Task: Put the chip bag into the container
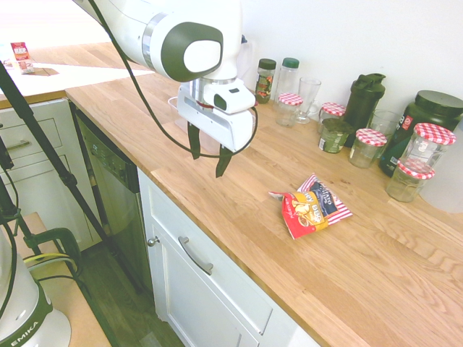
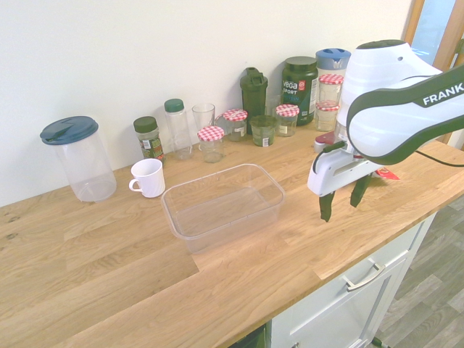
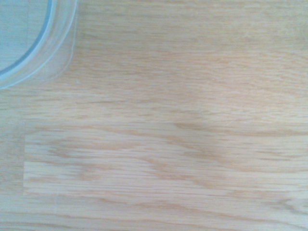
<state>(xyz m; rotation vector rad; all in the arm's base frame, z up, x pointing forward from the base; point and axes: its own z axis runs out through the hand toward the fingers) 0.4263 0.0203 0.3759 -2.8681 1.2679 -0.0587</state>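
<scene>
One chip bag (image 1: 315, 206) lies on the wooden counter (image 1: 405, 275) beyond the gripper (image 1: 207, 153), and one clear container (image 2: 222, 203) sits on the gripper's other side. Along the wall behind the gripper I count five glass jars with red-checked lids (image 1: 371, 147), two spice bottles (image 1: 266, 79), one dark shaker bottle (image 1: 364, 100), one big dark tub (image 1: 423, 123) and two plain drinking glasses (image 1: 308, 97). Past the container stand one white mug (image 2: 148, 177) and one lidded clear pitcher (image 2: 78, 158).
</scene>
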